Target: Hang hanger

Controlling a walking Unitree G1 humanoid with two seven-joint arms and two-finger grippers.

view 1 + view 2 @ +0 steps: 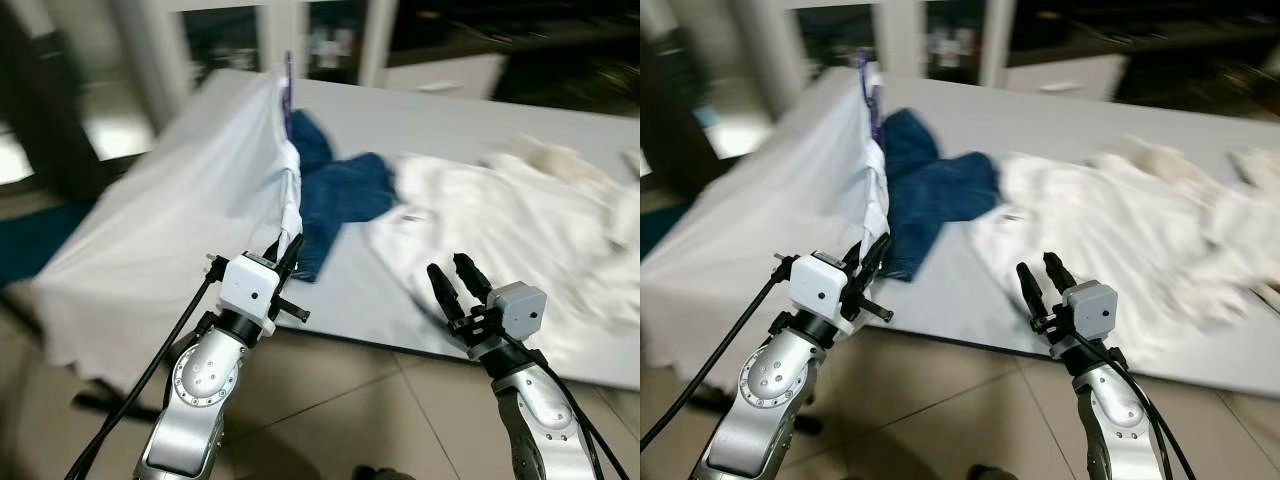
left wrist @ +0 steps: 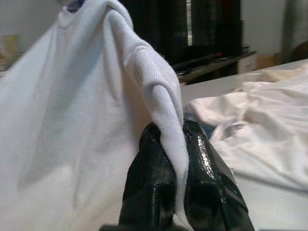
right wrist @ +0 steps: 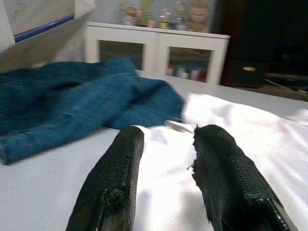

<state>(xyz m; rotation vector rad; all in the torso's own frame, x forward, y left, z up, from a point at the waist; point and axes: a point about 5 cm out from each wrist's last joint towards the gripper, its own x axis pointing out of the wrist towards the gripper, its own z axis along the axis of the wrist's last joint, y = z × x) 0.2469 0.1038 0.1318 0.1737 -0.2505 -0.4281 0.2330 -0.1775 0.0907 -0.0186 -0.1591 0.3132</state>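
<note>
Hanging from a purple hanger (image 1: 288, 85) at the upper left of the head views, a white shirt (image 1: 190, 200) spreads down and outward like a tent over the near-left corner of the pale surface (image 1: 480, 115). The hanger's hook rises just above the shirt's collar; what it hangs from cannot be told.

One narrow strip of the shirt, a sleeve or hem edge, runs down from the hanger to the left end effector (image 1: 287, 252), whose two black fingers (image 2: 149, 187) are pinched tight on the cloth, with white ribbed fabric squeezed between them in the left wrist view.

Just beside the shirt, on the surface, lies a crumpled blue denim garment (image 1: 335, 190), below the hanging strip's upper part. Right of the denim lies a heap of white laundry (image 1: 510, 215), spread across the right half of the surface.

The right end effector (image 1: 458, 280) hovers at the near edge of the surface, in front of the white heap, its fingers (image 3: 115, 178) parted with a narrow gap and gripping nothing.

Below the arms is a tiled floor (image 1: 360, 400).
</note>
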